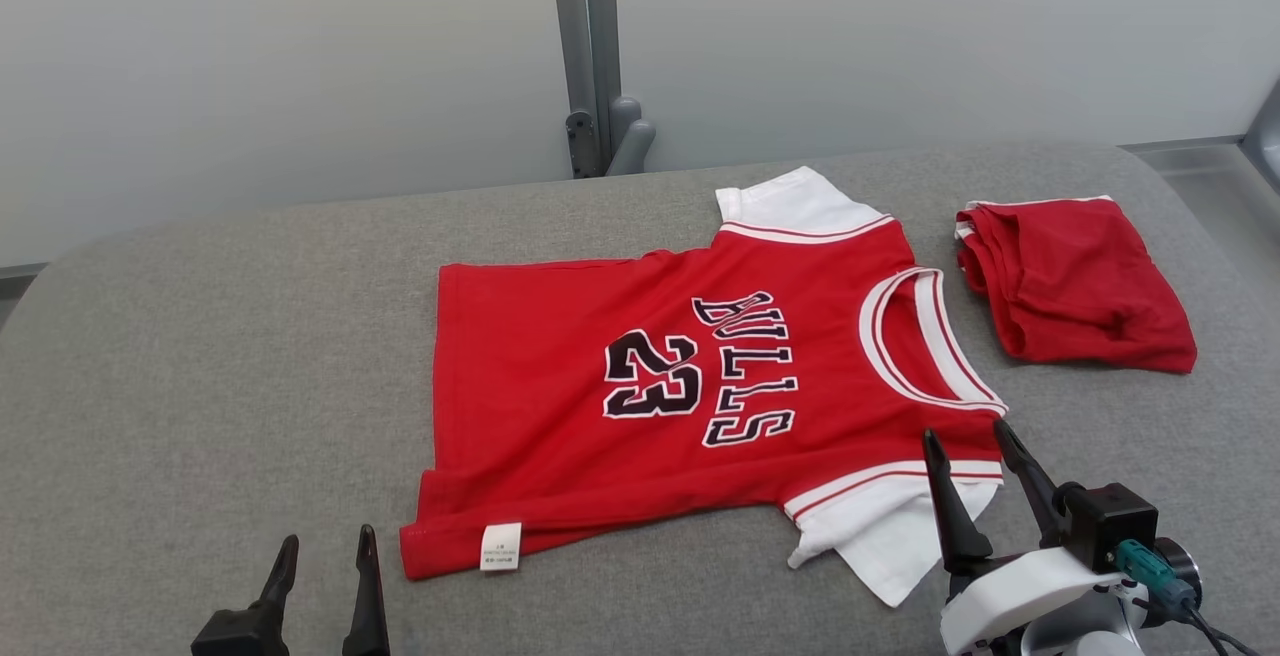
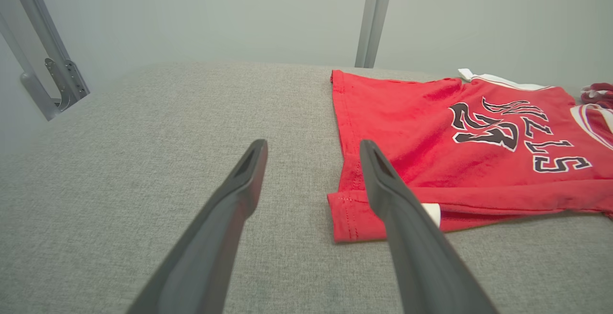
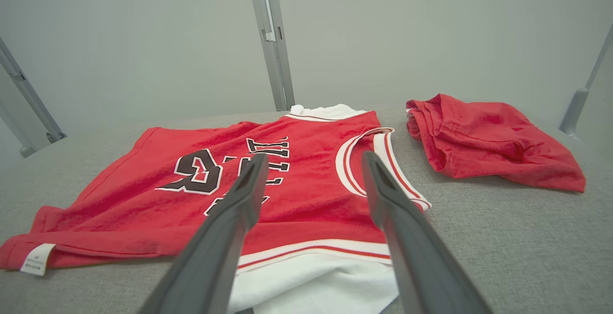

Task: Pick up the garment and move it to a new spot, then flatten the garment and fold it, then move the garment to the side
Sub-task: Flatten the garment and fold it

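The garment [image 1: 560, 386] is a red jersey with white sleeves and black "BULLS 23" lettering. It lies spread flat on the grey padded table [image 1: 200, 366], collar to the right, hem to the left. My left gripper [image 1: 328, 544] is open near the front edge, just left of the hem corner [image 2: 354, 223] with its white label. My right gripper [image 1: 970, 436] is open over the near white sleeve [image 3: 316, 285], below the collar [image 3: 364, 170]. Neither holds anything.
A second red garment [image 1: 1075, 281] lies bunched at the table's right end, also seen as the red pile [image 3: 488, 137]. A grey metal post [image 1: 590, 56] stands behind the table. Bare grey surface spreads to the left.
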Robot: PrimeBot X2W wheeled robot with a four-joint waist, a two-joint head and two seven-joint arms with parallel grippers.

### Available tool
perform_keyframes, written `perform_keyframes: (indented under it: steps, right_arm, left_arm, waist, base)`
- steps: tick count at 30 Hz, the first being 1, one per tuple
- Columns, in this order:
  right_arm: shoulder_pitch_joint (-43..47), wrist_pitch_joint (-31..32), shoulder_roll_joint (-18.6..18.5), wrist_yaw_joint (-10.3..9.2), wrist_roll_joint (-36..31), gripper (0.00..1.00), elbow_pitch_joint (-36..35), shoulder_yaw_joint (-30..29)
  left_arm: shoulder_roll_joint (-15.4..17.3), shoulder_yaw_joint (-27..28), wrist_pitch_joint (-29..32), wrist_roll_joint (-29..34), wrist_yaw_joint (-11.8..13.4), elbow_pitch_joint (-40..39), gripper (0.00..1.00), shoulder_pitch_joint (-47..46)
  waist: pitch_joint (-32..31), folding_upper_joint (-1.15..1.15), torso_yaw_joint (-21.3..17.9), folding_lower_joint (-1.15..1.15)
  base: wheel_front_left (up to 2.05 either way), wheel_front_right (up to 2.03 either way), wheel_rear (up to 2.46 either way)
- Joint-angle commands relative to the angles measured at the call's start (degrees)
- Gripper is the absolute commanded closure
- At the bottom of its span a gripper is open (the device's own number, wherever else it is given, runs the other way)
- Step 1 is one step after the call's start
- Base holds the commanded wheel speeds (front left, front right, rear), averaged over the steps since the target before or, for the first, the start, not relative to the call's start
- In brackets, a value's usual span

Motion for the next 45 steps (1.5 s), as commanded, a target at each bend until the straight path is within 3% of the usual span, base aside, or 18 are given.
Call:
perform_keyframes:
  steps: [1, 19, 29, 45]
  right_arm:
    - [0.46, -0.15, -0.36, -0.09, -0.36, 0.0, -0.22, 0.13]
    - [1.41, -0.16, -0.88, -0.09, -0.6, 0.0, 4.6, 0.26]
    - [2.84, -0.15, -1.26, -0.09, -0.25, 0.0, 12.51, 3.28]
    - [-3.06, 0.08, 0.18, -0.09, 1.04, 0.01, 22.96, 4.3]
  left_arm:
    - [0.1, 0.3, 0.02, 0.51, 0.17, -0.11, 0.0, 0.42]
    - [0.09, -3.74, 0.02, -1.16, -1.49, 3.96, 0.0, -2.03]
    - [0.12, -6.84, 0.02, -2.73, -0.61, 7.0, 0.0, -3.2]
    - [0.12, -6.85, 0.02, -1.03, -1.36, 7.04, 0.0, -5.33]
  waist:
    - [-0.18, 0.0, 0.31, 0.0]
    - [3.43, 0.0, 0.96, 0.0]
    - [5.6, 0.0, 0.68, 0.0]
    - [9.13, 0.0, 2.86, 0.0]
  base:
    - [0.0, 0.0, 0.0]
    - [0.0, 0.0, 0.0]
    - [0.0, 0.0, 0.0]
    - [0.0, 0.0, 0.0]
